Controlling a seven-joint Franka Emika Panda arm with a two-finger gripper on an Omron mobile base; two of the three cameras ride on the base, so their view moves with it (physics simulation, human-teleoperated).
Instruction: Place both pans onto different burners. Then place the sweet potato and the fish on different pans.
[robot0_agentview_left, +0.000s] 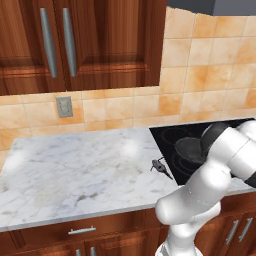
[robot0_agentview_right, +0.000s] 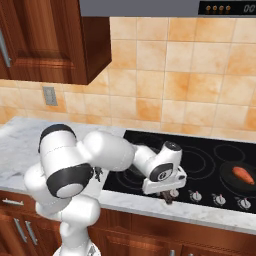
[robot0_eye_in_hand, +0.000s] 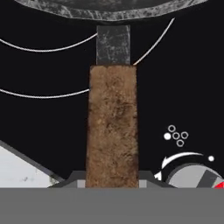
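At the bottom of the hand view, the brown wooden handle (robot0_eye_in_hand: 113, 127) is seen running straight up the middle from between the finger tips, and the gripper (robot0_agentview_right: 169, 194) is judged to be pinched tight on it; the tips themselves show on either side of the handle, against its edges, though the exact bite cannot be told. Above the wood, a short grey neck joins the rim of the pan (robot0_eye_in_hand: 109, 9) at the top edge of that frame. Grey burner rings (robot0_eye_in_hand: 43, 48) curve across the glossy black cooktop (robot0_eye_in_hand: 183, 78) to the left of the handle, and a silver knob (robot0_eye_in_hand: 192, 177) lies at the lower right, just beside the hand.

In the right base view, the gripper is found at the lower centre, low over the front edge of the cooktop near the row of knobs. The sweet potato (robot0_agentview_right: 243, 175) is seen at the far right, already lying in the second pan (robot0_agentview_right: 239, 176). In the left base view, the fish (robot0_agentview_left: 159, 165) rests on the marble counter (robot0_agentview_left: 75, 170) at centre right, just beside the cooktop's left edge.

Several risks are judged from here. With the handle gripped near its end, the pan could pivot and droop if lifted. A knob could be brushed by the hand. If released off-centre, the pan could be left straddling two rings.
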